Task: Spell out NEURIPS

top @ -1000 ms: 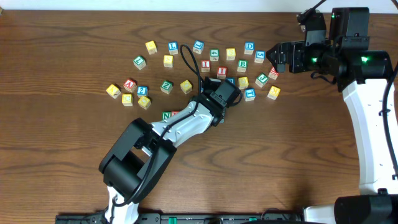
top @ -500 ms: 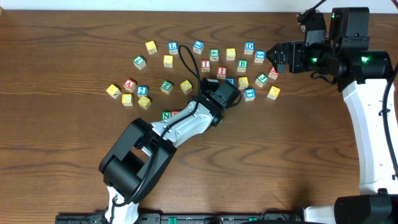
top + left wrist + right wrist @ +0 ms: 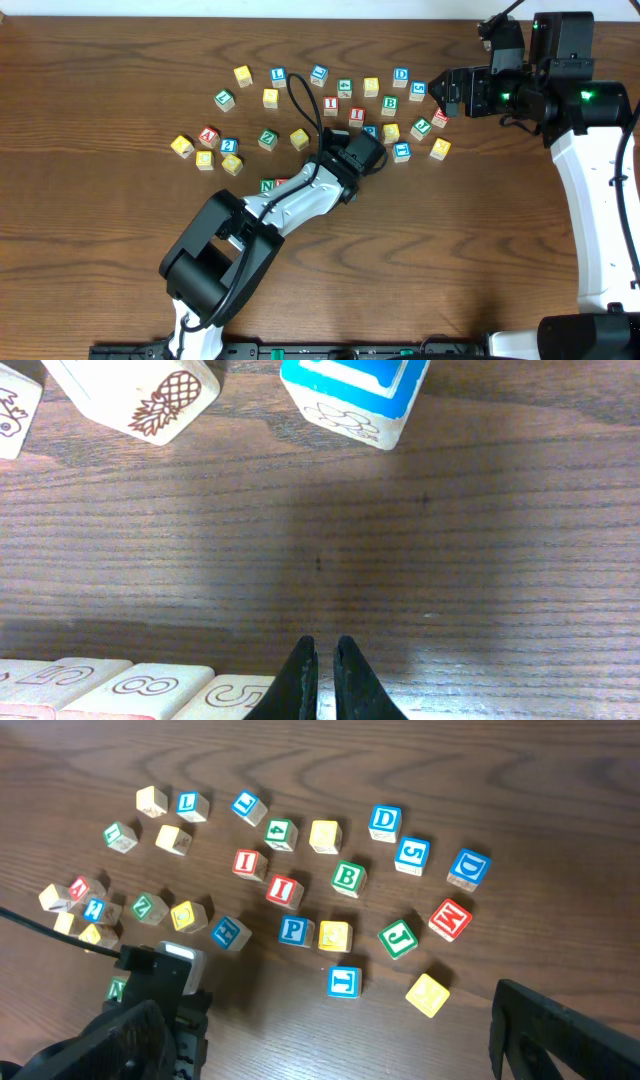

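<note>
My left gripper [image 3: 324, 660] is pressed together on nothing over bare wood [image 3: 470, 550], and only its wrist camera shows the pale numbered blocks [image 3: 150, 685] lined up by the tips. Overhead I see the green N [image 3: 267, 186] beside that arm and the right gripper [image 3: 443, 92] spread wide, holding nothing. The right wrist camera shows the blue P [image 3: 293, 930] plainly.

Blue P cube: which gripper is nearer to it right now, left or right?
Left. The left gripper, shut, is down among the cubes close beside the blue P cube. The right gripper, open, is farther off, out past the right edge of the cluster.
</note>
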